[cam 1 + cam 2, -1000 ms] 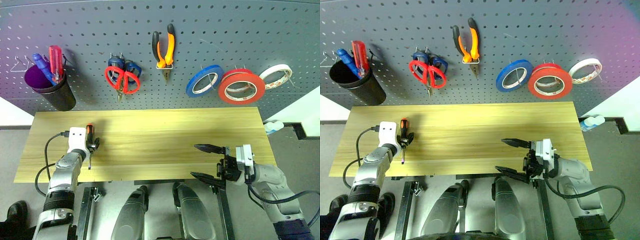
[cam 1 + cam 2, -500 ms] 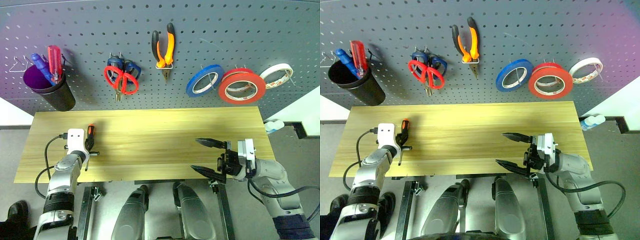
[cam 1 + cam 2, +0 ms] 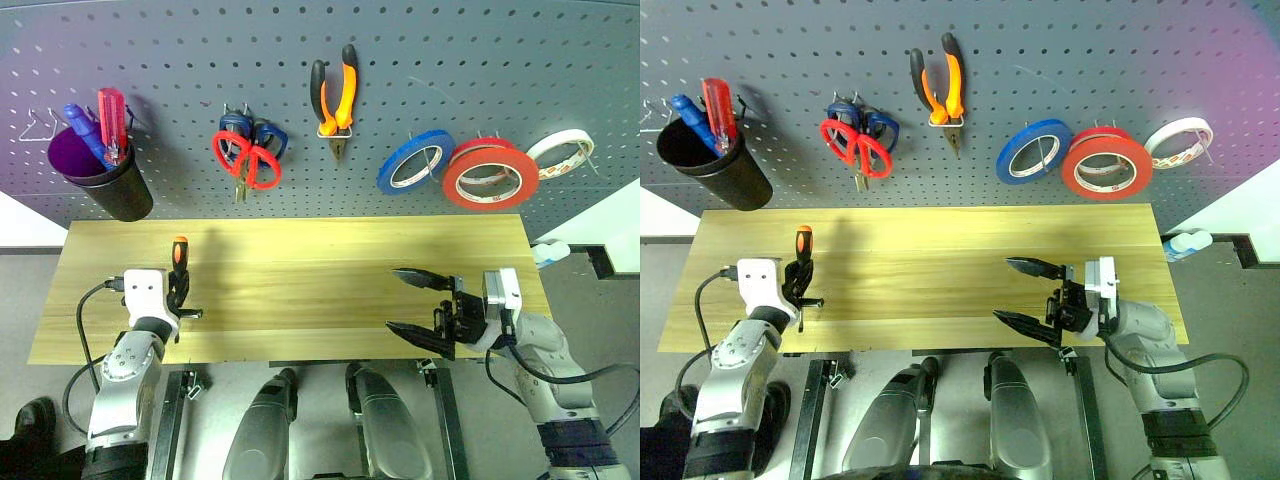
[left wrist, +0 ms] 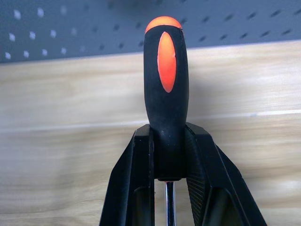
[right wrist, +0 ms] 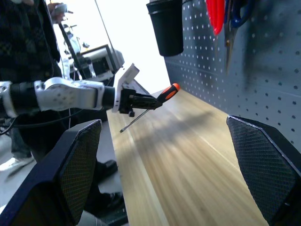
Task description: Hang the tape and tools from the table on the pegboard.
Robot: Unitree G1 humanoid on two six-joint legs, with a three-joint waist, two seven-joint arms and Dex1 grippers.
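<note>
My left gripper [image 3: 180, 296] is shut on the orange-and-black handle of the screwdriver [image 3: 179, 250], near the table's [image 3: 330, 260] left end. The handle [image 4: 165, 80] points toward the pegboard [image 3: 480, 60] and the thin shaft runs back under the gripper. In the right wrist view the screwdriver [image 5: 162, 96] hangs just above the wood. My right gripper [image 3: 392, 298] stands open over the table's front right part, with nothing between its fingers [image 5: 80, 169]. On the pegboard hang the red tape [image 3: 490, 180], the red-handled scissors [image 3: 245, 165] and the pliers [image 3: 335, 95].
A black cup [image 3: 100, 185] holding a red and a blue screwdriver hangs at the pegboard's left. Blue-handled scissors [image 3: 268, 135] sit behind the red ones. A blue roll [image 3: 413, 165] and a whitish roll [image 3: 560, 155] flank the red tape. A white bottle [image 3: 548, 252] lies beyond the table's right end.
My left gripper has closed on the screwdriver and lifted it off the table, drawing back toward the front edge. The right gripper has stayed open and hardly moved.
</note>
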